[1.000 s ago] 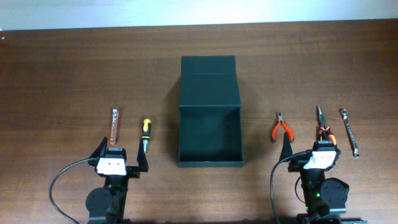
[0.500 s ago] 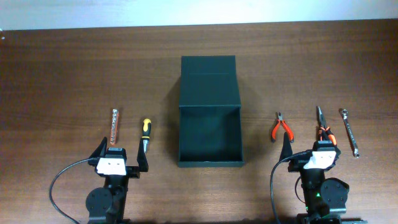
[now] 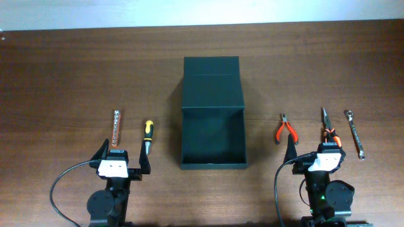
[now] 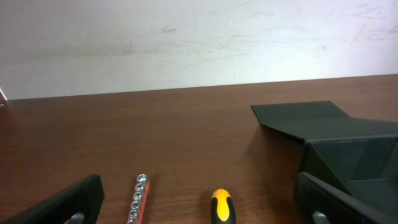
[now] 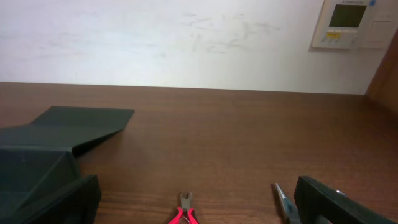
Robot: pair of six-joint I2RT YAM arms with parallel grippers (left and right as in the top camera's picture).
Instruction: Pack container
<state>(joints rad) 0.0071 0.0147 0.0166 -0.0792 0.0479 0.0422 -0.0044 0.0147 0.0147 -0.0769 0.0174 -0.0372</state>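
The matte black container (image 3: 213,129) stands open at the table's middle, its flap lid lying flat behind it; it also shows in the left wrist view (image 4: 348,149) and the right wrist view (image 5: 43,149). My left gripper (image 3: 123,157) is open and empty near the front edge, just in front of a red socket rail (image 3: 116,128) and a yellow-handled screwdriver (image 3: 146,135). My right gripper (image 3: 315,148) is open and empty, just in front of red-handled cutters (image 3: 285,129) and orange-handled long-nose pliers (image 3: 327,126).
A silver ratchet wrench (image 3: 355,132) lies at the far right. A white wall runs behind the table, with a thermostat (image 5: 351,22) on it. The socket rail (image 4: 138,199), screwdriver (image 4: 222,205) and cutters (image 5: 185,211) lie beyond the open fingers.
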